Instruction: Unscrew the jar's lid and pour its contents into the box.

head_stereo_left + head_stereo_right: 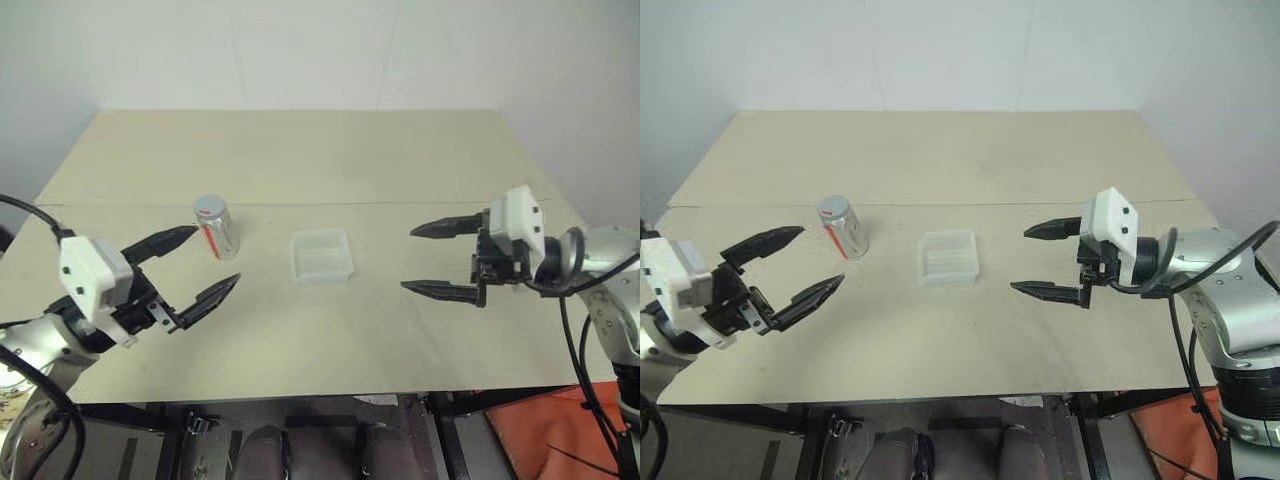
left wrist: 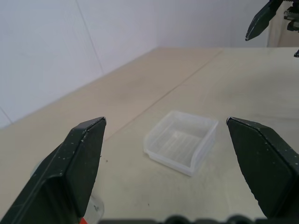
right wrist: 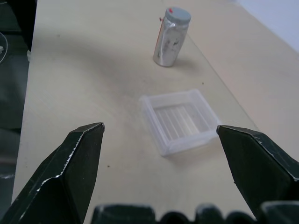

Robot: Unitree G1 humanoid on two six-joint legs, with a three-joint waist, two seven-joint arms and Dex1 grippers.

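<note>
The left end effector (image 1: 203,262) is held above the near left part of the beige desk (image 1: 300,150), its two black fingers spread wide and pointed forward and toward the centre; the right end effector (image 1: 430,259) is held above the right part, its fingers likewise spread wide and pointed toward the centre, with nothing gripped by either. The small silvery cylindrical jar (image 1: 216,228) with red-and-white markings is stood upright just beyond the left end effector's fingertips, apart from them, with the flat grey round lid (image 1: 209,206) seated on top. The shallow translucent square plastic box (image 1: 321,256) is placed between the two end effectors, just to the right of the jar and well apart from the right end effector.
</note>
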